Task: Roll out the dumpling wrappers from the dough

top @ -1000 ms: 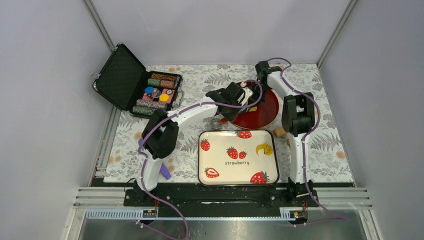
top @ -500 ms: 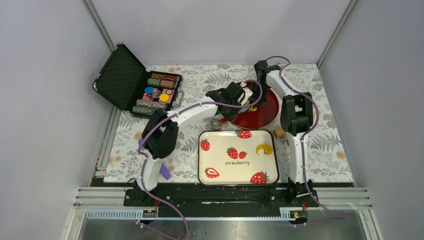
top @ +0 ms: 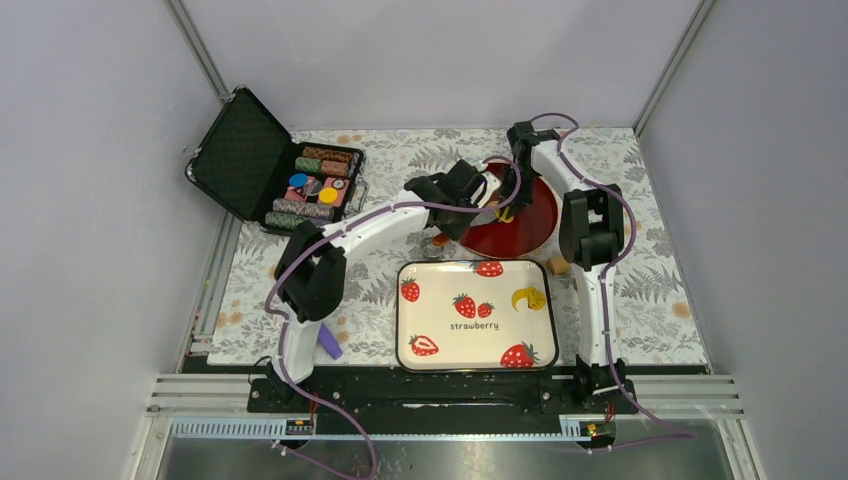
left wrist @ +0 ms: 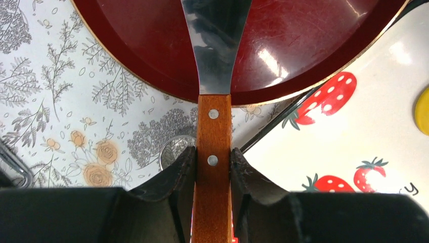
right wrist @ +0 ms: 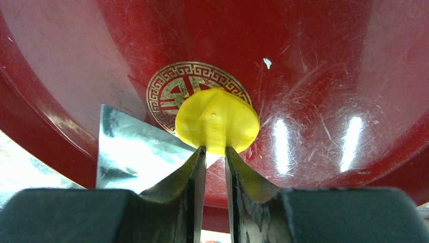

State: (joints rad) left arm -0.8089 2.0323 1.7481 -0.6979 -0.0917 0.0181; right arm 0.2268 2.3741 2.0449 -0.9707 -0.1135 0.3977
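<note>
With the left gripper, clamped on the spatula, now drawn back just slightly leftward, 1 dumpling wrapper hangs pinched by its edge in the right gripper over the red plate, likely near set-down, while the dough waits on the strawberry tray.
</note>
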